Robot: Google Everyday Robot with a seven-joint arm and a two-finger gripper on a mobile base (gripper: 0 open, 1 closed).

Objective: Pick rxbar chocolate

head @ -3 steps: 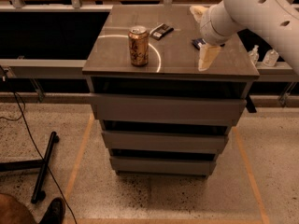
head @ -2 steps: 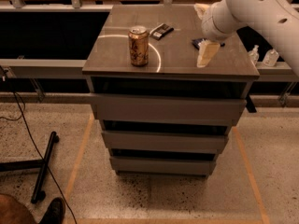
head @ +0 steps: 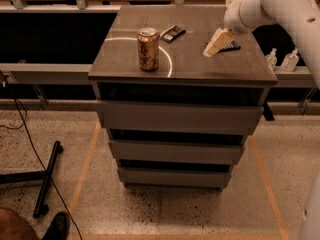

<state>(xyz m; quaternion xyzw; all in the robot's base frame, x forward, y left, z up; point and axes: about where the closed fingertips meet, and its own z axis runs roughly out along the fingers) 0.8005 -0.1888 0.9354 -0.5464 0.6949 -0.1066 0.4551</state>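
Observation:
The rxbar chocolate (head: pixel 172 33), a small flat bar in a black wrapper with a pale grey panel, lies on the dark cabinet top (head: pixel 190 64) behind and right of the gold-brown can (head: pixel 148 49). My gripper (head: pixel 216 43) hangs from the white arm over the right side of the cabinet top, to the right of the rxbar and apart from it. Its pale fingers cover part of a dark blue flat bar (head: pixel 231 46) lying beneath it.
The cabinet has several grey drawers (head: pixel 180 118) below the top. Two small bottles (head: pixel 281 60) stand on a shelf to the right. A black stand leg (head: pixel 47 178) and cables lie on the floor at left. Orange tape (head: pixel 85 166) marks the floor.
The gripper has moved slightly up and away from the front edge, staying over the right side of the cabinet top. The can and both bars have not moved.

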